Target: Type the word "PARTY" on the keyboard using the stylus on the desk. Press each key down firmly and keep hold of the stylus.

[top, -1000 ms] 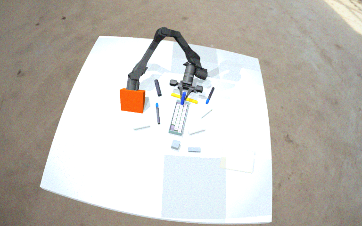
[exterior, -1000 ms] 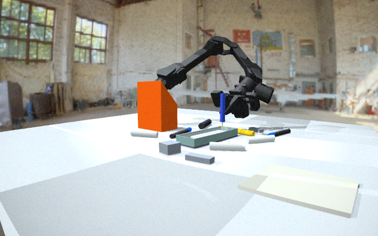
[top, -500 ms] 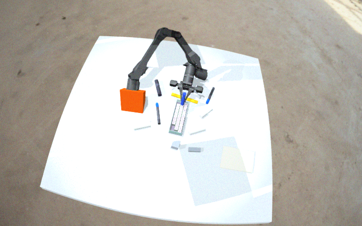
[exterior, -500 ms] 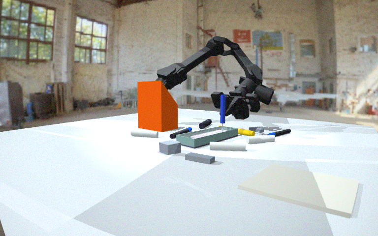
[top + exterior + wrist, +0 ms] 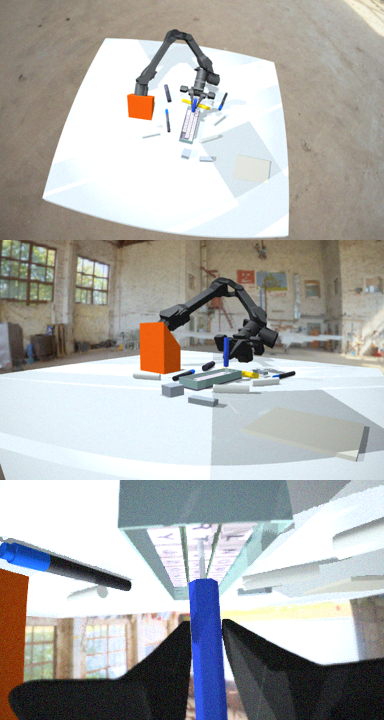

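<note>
Pinching the blue stylus (image 5: pixel 194 105) (image 5: pixel 226 352) (image 5: pixel 206 645), tip down at the keyboard (image 5: pixel 186 140) (image 5: pixel 198 384) (image 5: pixel 205 505). Can't tell which PARTY letters are in; likely early, most still to type.

Tall brown-framed multi-pane windows (image 5: pixel 28 271) (image 5: pixel 102 642) in a pale, worn brick-and-plaster wall (image 5: pixel 152 276), with green foliage behind. A red poster (image 5: pixel 245 276) beside a blue-and-yellow mural panel (image 5: pixel 271 281) on the far wall. Dusty brown, stained floor (image 5: pixel 334 118) around a white desk (image 5: pixel 135 181) (image 5: pixel 99 421). Bright light and grey shadow patches across the desktop.
</note>
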You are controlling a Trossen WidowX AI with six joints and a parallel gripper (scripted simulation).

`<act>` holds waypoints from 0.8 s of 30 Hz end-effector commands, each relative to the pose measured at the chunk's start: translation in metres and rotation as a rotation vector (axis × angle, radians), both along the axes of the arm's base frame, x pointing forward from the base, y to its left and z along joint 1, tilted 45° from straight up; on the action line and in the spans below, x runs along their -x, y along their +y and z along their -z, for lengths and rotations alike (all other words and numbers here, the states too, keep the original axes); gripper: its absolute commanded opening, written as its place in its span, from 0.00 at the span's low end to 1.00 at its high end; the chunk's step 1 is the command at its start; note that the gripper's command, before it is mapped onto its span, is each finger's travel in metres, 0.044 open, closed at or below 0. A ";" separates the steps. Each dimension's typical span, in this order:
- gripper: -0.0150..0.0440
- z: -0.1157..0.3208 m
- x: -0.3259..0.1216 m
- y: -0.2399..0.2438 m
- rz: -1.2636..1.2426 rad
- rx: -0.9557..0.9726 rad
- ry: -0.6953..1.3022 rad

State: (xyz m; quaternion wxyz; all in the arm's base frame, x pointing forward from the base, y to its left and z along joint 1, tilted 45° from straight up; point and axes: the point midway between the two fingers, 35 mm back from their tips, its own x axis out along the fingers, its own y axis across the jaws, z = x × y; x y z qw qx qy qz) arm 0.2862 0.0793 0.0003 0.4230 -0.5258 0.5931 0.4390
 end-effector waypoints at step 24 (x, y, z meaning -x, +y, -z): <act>0.30 -0.025 0.000 -0.025 0.015 -0.004 -0.006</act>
